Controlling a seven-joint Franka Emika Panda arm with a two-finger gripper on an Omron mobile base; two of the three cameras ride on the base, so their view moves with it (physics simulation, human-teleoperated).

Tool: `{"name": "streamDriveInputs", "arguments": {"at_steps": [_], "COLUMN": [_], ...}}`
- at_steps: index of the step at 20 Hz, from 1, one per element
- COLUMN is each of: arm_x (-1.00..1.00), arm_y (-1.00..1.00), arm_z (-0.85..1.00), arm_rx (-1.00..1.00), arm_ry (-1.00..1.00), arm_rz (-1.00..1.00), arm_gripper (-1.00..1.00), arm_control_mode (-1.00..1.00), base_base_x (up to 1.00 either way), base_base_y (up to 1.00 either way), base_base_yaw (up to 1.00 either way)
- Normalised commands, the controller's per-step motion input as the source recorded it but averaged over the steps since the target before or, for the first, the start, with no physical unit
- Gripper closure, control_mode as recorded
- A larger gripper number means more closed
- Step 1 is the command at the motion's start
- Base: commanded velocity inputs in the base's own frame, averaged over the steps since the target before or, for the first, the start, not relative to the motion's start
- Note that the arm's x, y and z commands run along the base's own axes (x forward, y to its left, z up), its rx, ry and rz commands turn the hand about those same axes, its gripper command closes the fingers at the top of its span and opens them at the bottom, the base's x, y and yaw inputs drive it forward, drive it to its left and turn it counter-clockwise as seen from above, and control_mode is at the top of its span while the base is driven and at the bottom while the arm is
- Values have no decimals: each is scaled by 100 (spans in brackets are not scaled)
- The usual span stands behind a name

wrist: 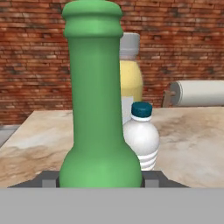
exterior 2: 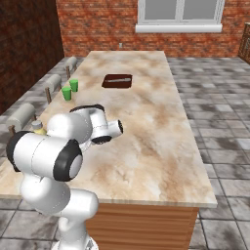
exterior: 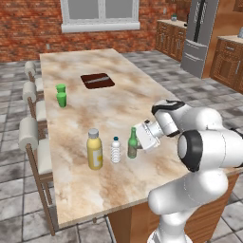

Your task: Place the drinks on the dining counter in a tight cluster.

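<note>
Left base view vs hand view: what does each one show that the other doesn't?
Left base view alone: two green cups, the dark inset, the window and cabinets, and the bottles standing in a row near the counter's near end.

Hand view alone: the fingers flanking the green bottle's body, shut on it, seen close up.

Both: the green bottle, water bottle, yellow juice bottle, marbled dining counter, a stool and brick wall.

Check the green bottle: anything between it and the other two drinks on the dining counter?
Nothing visible. The green bottle stands upright at the gripper, with bare dining counter between it and the water bottle; the juice bottle is just beyond. The green cups sit far off.
</note>
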Motion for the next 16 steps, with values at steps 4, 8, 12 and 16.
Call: {"name": "streamDriveInputs", "arguments": {"at_steps": [4, 8, 12, 16], "arm_x": [2, 0, 0, 6], "arm_y": [1, -2, 0, 0], "arm_z": [-3, -1, -13, -39], "arm_rx": [0, 0, 0, 0], "arm_ry": [0, 0, 0, 0], "arm_rz": [0, -2, -2, -4], "arm_gripper": [100, 100, 100, 100], "arm_control_mode": [-100, -100, -100, -100], "base_base_x": [0, 0, 0, 0], "base_base_y": [0, 0, 0, 0], "base_base_yaw": [0, 0, 0, 0]}}
